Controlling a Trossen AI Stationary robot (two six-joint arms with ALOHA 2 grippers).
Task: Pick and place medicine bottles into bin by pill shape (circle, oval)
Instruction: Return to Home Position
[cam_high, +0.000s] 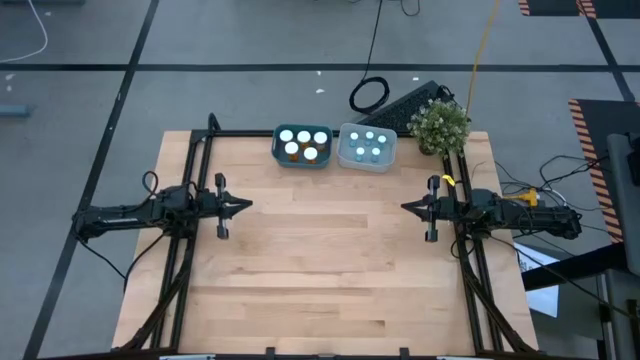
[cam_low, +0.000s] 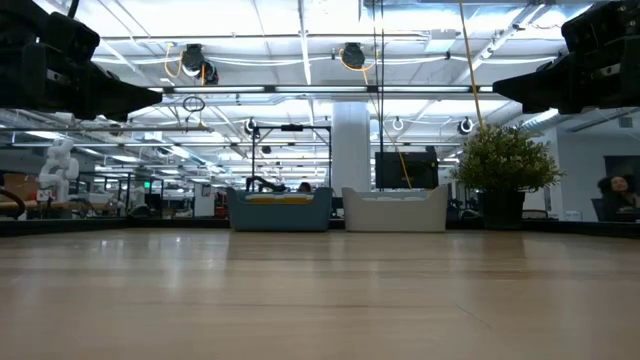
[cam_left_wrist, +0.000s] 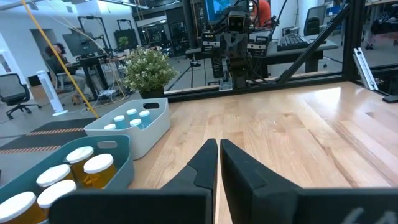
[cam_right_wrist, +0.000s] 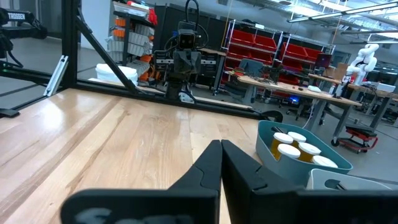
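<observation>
Bottles sitting upper centre: orange bottles (cam_high: 302, 143) in teal bin (cam_high: 278, 152), pale-blue bottles (cam_high: 368, 146) in white bin (cam_high: 347, 157). Left end effector (cam_high: 243, 206) and right end effector (cam_high: 408, 208) hovering mid-bench, both closed, gripping nothing.

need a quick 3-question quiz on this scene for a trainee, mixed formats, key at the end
1. True or false: the orange bottles sit in the teal bin.
2. Which bin is nearer the plant? A) the teal bin B) the white bin
3. Fill in: the left gripper and right gripper both hang over bare table with fingers ____.

Key
1. True; their white caps show inside it, from above and in both wrist views.
2. B; it stands between the teal bin and the plant and holds the blue bottles.
3. Shut; each wrist view shows its fingers closed, holding nothing.
</observation>
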